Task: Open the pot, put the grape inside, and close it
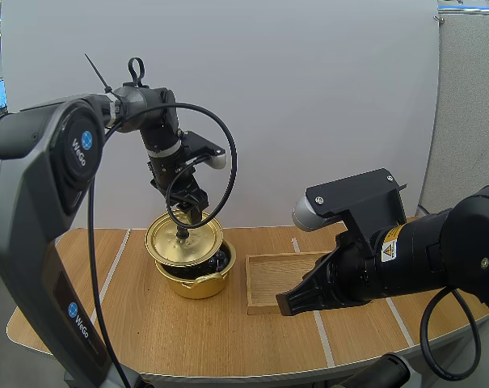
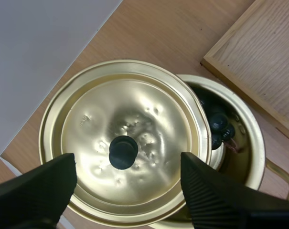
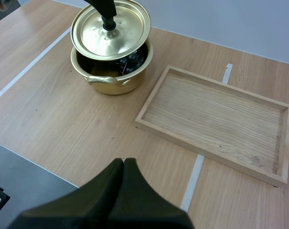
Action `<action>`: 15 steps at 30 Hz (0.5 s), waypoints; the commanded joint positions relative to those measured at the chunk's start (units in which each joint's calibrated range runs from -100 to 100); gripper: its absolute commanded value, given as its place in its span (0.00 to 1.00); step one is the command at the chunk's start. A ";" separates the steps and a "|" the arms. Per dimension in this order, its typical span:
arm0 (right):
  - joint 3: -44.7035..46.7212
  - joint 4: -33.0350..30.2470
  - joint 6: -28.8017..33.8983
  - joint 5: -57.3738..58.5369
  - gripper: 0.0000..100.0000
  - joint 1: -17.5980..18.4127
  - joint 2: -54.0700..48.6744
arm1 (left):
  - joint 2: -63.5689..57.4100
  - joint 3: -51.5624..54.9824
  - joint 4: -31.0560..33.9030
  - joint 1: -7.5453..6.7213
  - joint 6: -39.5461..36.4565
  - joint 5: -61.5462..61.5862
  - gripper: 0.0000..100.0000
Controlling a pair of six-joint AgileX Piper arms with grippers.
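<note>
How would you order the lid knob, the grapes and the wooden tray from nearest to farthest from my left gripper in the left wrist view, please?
1. Lid knob: under the left gripper, between its open fingers.
2. Grapes: inside the pot, beside the shifted lid.
3. Wooden tray: beyond the pot.

You see the pot (image 1: 197, 283) and lid (image 2: 134, 114) in glossy gold-coloured metal, the lid's face dimpled, its knob (image 2: 123, 151) matt black. The tray (image 3: 216, 119) is bare grained wood, the counter (image 1: 147, 323) smooth wood-look. The left jaws are matt black, ribbed inside.
</note>
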 commanded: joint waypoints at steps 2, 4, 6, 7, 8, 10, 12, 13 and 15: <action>-0.03 0.29 -0.12 0.00 0.00 -0.15 -0.46 | 2.12 -0.52 1.49 0.10 0.05 -4.27 1.00; -0.03 0.29 -0.12 0.00 0.00 -0.15 -0.46 | 2.71 -0.52 1.61 0.10 0.05 -5.24 1.00; -0.03 0.29 -0.12 0.00 0.00 -0.15 -0.46 | 3.74 -0.52 1.61 0.10 0.05 -6.16 1.00; -0.03 0.29 -0.12 0.00 0.00 -0.15 -0.46 | 4.41 -0.52 1.61 0.10 0.05 -6.41 1.00; -0.03 0.29 -0.12 0.00 0.00 -0.15 -0.46 | 4.75 -0.52 1.61 0.10 0.05 -6.41 1.00; -0.03 0.29 -0.12 0.00 0.00 -0.15 -0.46 | 5.91 -0.52 1.61 0.10 0.05 -6.54 1.00; -0.03 0.29 -0.12 0.00 0.00 -0.15 -0.46 | 6.81 -0.52 1.61 0.10 0.05 -7.44 1.00; -0.03 0.29 -0.12 0.00 0.00 -0.15 -0.46 | 7.26 -0.52 1.61 0.10 0.05 -8.14 1.00; -0.03 0.29 -0.12 0.00 0.00 -0.15 -0.46 | 7.70 -0.52 1.61 0.10 -0.06 -9.24 1.00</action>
